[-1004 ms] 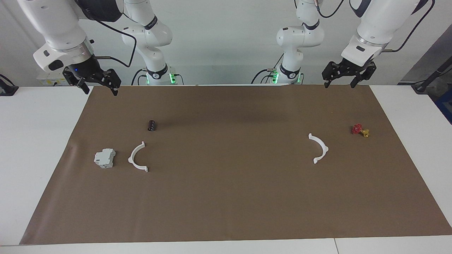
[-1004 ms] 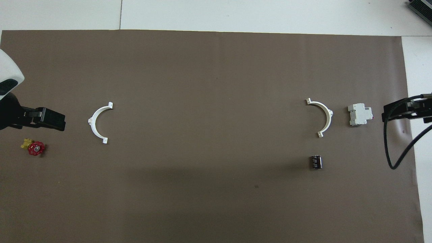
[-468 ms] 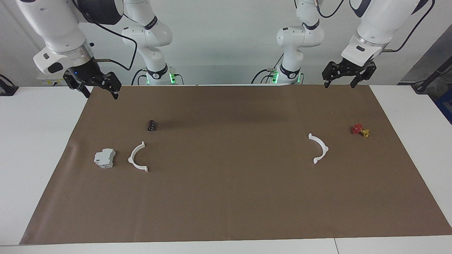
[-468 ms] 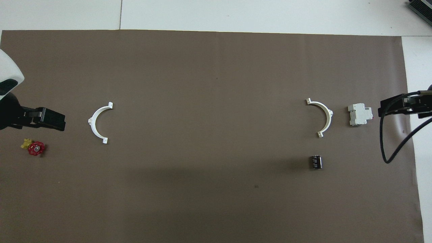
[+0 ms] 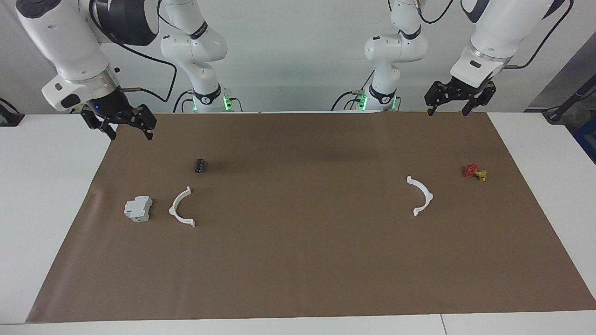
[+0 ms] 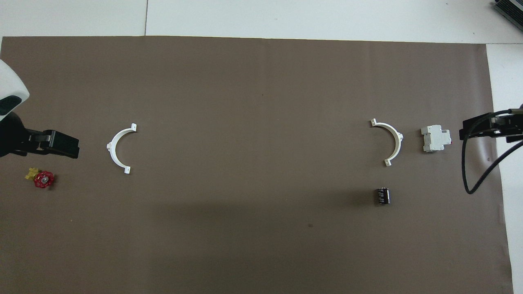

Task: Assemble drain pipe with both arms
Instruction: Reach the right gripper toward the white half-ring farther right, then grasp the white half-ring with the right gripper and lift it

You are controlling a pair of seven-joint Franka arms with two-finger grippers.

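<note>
Two white half-rings are lying flat on the brown mat [image 5: 298, 260], well apart from each other and not yet joined: one half-ring [image 5: 180, 207] toward the right arm's end, the other half-ring [image 5: 421, 195] toward the left arm's end. One grey-white block [image 5: 138, 208] is sitting just beside the first half-ring, without touching it, and one small black cylinder [image 5: 200, 165] is lying nearer to the robots than that half-ring. One red and yellow valve [image 5: 475, 172] is resting near the second half-ring, closer to the mat's short edge. Two grippers are hanging in the air, both with fingers spread wide and holding nothing. Since a second ago the right gripper [image 5: 125, 130] has been sinking a little and drifting inward over the mat at its own end, and its cable loop in the overhead view has been shifting with it; the left gripper [image 5: 448, 110], waiting over the mat's edge nearest the robots, is staying where it was, and no object has moved. Between the two half-rings a broad stretch of bare mat is lying open, and the strip of mat farthest from the robots is bare too, with white table [image 5: 46, 195] bordering the mat at both short ends.
</note>
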